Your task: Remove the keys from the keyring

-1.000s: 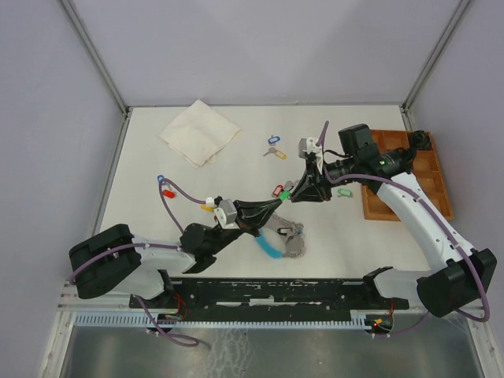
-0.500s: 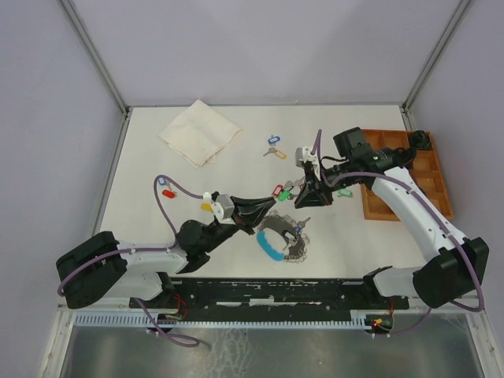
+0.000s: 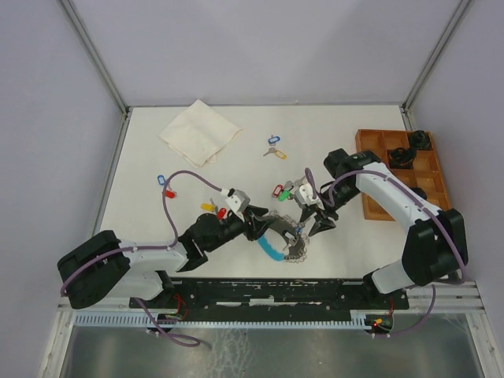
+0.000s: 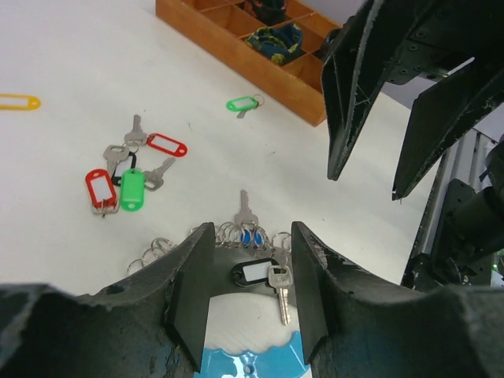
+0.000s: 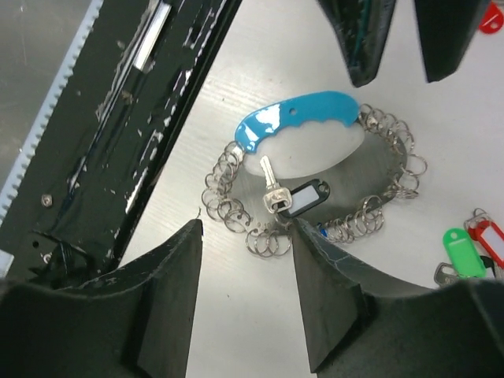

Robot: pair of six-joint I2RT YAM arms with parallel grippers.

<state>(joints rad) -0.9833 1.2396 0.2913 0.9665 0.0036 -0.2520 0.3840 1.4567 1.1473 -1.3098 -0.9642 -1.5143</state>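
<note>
Right, both arms are well above the keyring [image 3: 293, 250], which lies flat on the tabletop [image 3: 142, 165] near the front edge, between the two of them. The left pincer [image 3: 262, 226] is open, fingers spread in the air above the beaded chain with nothing held. The right pincer [image 3: 313, 227] faces it from the other side, jaws also apart and empty, tips hanging well above the loop. The keyring's light-blue band [image 5: 303, 118] curves along the side nearest the left arm. One silver key with a dark tag [image 5: 293, 198] lies inside the loop. A cluster of red- and green-tagged keys [image 4: 132, 191] sits loose just beyond, and the wooden tray [image 4: 236, 59] stands further off.
</note>
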